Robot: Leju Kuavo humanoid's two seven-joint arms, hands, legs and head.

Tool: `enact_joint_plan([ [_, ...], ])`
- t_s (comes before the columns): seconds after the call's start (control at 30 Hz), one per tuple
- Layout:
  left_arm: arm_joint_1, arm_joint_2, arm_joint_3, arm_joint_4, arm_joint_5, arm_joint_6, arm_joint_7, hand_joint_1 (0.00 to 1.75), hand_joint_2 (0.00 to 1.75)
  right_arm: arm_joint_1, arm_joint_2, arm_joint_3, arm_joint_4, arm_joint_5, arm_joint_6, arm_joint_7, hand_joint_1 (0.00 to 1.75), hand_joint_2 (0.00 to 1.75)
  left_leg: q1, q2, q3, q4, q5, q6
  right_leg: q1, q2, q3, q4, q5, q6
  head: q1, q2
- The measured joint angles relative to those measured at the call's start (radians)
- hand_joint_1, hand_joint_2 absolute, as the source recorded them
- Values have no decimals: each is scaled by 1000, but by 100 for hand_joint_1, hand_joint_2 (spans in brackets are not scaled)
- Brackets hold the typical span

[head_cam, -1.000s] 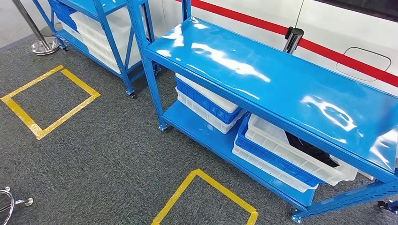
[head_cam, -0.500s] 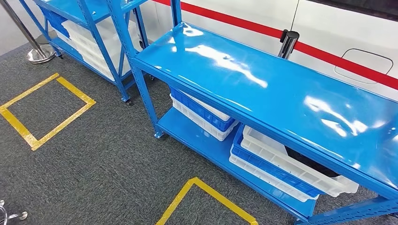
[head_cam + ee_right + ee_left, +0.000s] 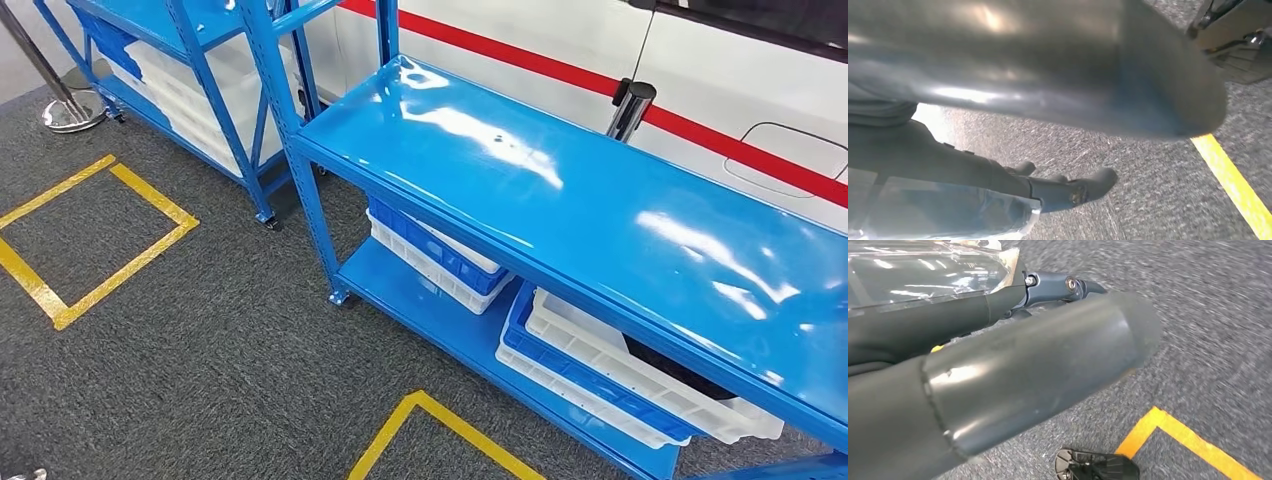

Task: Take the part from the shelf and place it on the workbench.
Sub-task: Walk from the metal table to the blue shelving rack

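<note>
Grey carpet (image 3: pixel 200 350), yellow tape squares. Blue shelf (image 3: pixel 560 200): dark part (image 3: pixel 665 362) in white bin (image 3: pixel 640 375), lower tier's right end. Left hand (image 3: pixel 1058 287), right hand (image 3: pixel 1068 190) hang; grip unclear.

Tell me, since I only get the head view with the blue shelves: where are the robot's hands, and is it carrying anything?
Observer: The left hand hangs above the grey carpet and holds nothing.
Operator: And the other one?
Observer: The right hand holds nothing either. Its dark fingers are stretched out over the carpet.
Operator: Anything else down there?
Observer: A yellow tape line crosses the carpet beyond the right hand in its wrist view.
</note>
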Motion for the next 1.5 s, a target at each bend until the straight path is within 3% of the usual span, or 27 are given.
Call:
enact_joint_plan([
  [0.1, -1, 0, 0, 0, 0, 0, 1, 0, 0, 3, 1, 0, 0, -2, 1, 0, 0, 0, -2, 19, 7, -3, -4, 9, -2, -1, -123, 188, -51, -3, 1, 0],
  [0.13, -1, 0, 0, 0, 0, -1, 2, 0, 0, 6, 2, 0, 0, -3, 2, 1, 0, 0, -3, 24, 10, -3, -6, 10, -3, -1, -147, 212, -45, 2, 1, 0],
  [0.17, -1, 0, 0, 0, 0, -1, 2, 0, 0, 9, 2, 0, 0, -4, 2, 2, 0, 0, -4, 29, 14, -3, -9, 9, -4, -3, -150, 196, -22, 11, 1, 0],
  [0.2, -1, 0, 0, 0, -1, -1, 2, 0, 0, 11, 2, 0, 0, -5, 2, 3, 0, 0, -4, 35, 19, -3, -11, 7, -4, -11, -134, 143, 12, 20, 1, 0],
  [0.27, 0, 0, 0, 0, -2, -3, 3, 0, 0, 10, 2, 0, 0, -7, 2, 5, 0, 0, -7, 49, 30, -2, -19, -1, -3, -58, -86, 14, 80, 25, 2, 0],
  [0.33, 0, 0, 0, 0, -3, -6, 3, 0, 0, 6, 3, 0, 0, -8, 2, 5, 0, 0, -10, 64, 40, -1, -29, -14, 3, -85, -68, -41, 107, 12, 1, 0],
  [0.4, -2, 0, 0, 0, -5, -7, 3, 0, 0, 4, 3, 0, 0, -9, 2, 5, 0, 0, -8, 82, 47, -2, -36, -27, 4, -63, -69, -45, 112, -5, 0, 0],
  [0.47, -4, 0, 0, 0, -8, -8, 3, 0, 0, 4, 4, 0, 0, -10, 2, 5, 0, 0, -2, 66, 44, 22, -57, -39, -7, -42, -62, -51, 120, -20, -1, 0],
  [0.53, -2, -1, 0, 0, -9, -8, 3, 0, 0, 4, 4, 0, 0, -10, 2, 7, 0, 0, 6, 21, 4, 116, -116, -50, -14, -21, -57, -53, 125, -30, -4, 0],
  [0.6, 0, -1, 0, 1, -10, -9, 3, 0, 0, 4, 3, 0, 0, -10, 4, 7, 0, 0, 13, -1, -55, 236, -170, -58, -13, 2, -58, -53, 126, -34, -4, 0],
  [0.63, 0, -1, 0, 2, -10, -9, 3, 0, 0, 5, 3, 0, 0, -10, 5, 7, 0, 0, 16, -4, -73, 263, -169, -62, -12, 16, -57, -52, 126, -34, -4, 0],
  [0.67, 0, -1, 0, 2, -10, -9, 3, 0, 0, 6, 2, 0, 0, -10, 6, 7, 0, 0, 21, -6, -75, 256, -148, -66, -13, 30, -55, -52, 126, -33, -4, 0],
  [0.73, 1, 0, 0, 2, -10, -9, 4, 0, 0, 8, 3, 0, 0, -11, 6, 7, 0, 0, 32, -25, -38, 147, -65, -72, -17, 57, -51, -50, 123, -28, -4, 0],
  [0.8, 1, 0, -1, 3, -11, -8, 6, 0, 0, 6, 2, 0, 0, -12, 6, 5, 0, 0, 39, -71, 3, 38, -15, -75, -15, 81, -54, -48, 119, -17, -5, 0],
  [0.83, 1, 0, -1, 3, -12, -8, 7, 0, 0, 6, 2, 0, 0, -12, 6, 4, 0, 0, 38, -86, 10, 15, -10, -72, -14, 91, -59, -48, 120, -9, -5, 0],
  [0.9, 0, 0, -1, 4, -12, -8, 9, 0, 0, 9, 1, 0, -1, -13, 6, 3, 0, 0, 31, -76, 12, 7, -11, -58, -18, 112, -70, -54, 125, 9, -4, 0],
  [0.97, -2, 0, -1, 4, -12, -7, 9, 0, 0, 14, 1, 0, -1, -13, 6, 3, 0, 0, 28, -53, 16, -5, -3, -38, -19, 91, -83, -37, 117, 17, -3, 0],
  [1.03, -1, 1, -1, 4, -12, -7, 9, 0, 0, 14, 2, 0, -1, -13, 6, 2, 0, 0, 26, -26, 20, -15, 3, -22, -16, 37, -127, 51, 73, 10, 3, 0],
  [1.1, 0, 2, -1, 4, -12, -7, 9, 0, 0, 12, 2, 0, -1, -13, 6, 0, 0, 0, 19, 4, 19, -15, 2, -15, -15, 9, -195, 182, 19, 2, 7, 0],
  [1.13, 1, 2, -1, 4, -12, -7, 8, 0, 0, 12, 2, 0, -1, -13, 7, -1, 0, 0, 16, 18, 19, -15, 1, -14, -15, 5, -215, 222, 8, 3, 7, 0],
  [1.17, 1, 3, -1, 4, -12, -7, 8, 0, 0, 13, 2, 0, -1, -13, 7, -3, 0, 0, 14, 31, 19, -15, 0, -13, -15, 2, -216, 226, 12, 8, 7, 0],
  [1.23, 0, 3, -1, 4, -12, -7, 8, 0, 0, 17, 0, 0, -1, -13, 9, -9, 0, 0, 13, 53, 22, -14, -2, -15, -15, -13, -157, 122, 55, 22, 7, 0],
  [1.27, 0, 3, -1, 4, -12, -7, 8, 0, 0, 17, -1, 0, -1, -13, 11, -12, 0, 0, 10, 63, 25, -14, -4, -18, -12, -36, -118, 50, 79, 25, 8, 0],
  [1.3, 0, 3, -1, 4, -12, -7, 8, 0, 0, 16, -3, 0, -1, -13, 12, -15, 0, 0, 7, 73, 28, -13, -7, -23, -7, -56, -87, -7, 99, 22, 8, 0],
  [1.37, -1, 3, -1, 4, -12, -6, 9, 0, 0, 14, -6, 0, -2, -13, 16, -19, 0, 0, 1, 92, 37, -12, -14, -34, 1, -74, -66, -53, 116, 9, 7, 0],
  [1.43, -4, 3, -1, 4, -12, -4, 10, 0, 0, 17, -8, 0, -2, -13, 20, -20, 0, 0, 5, 103, 44, -10, -20, -45, -4, -52, -64, -54, 121, -4, 5, 0],
  [1.5, -5, 4, -1, 4, -12, -3, 10, 0, 0, 19, -8, 0, -2, -13, 21, -21, 0, 0, 11, 62, 33, 28, -50, -58, -14, -33, -58, -58, 128, -16, 3, 0],
])
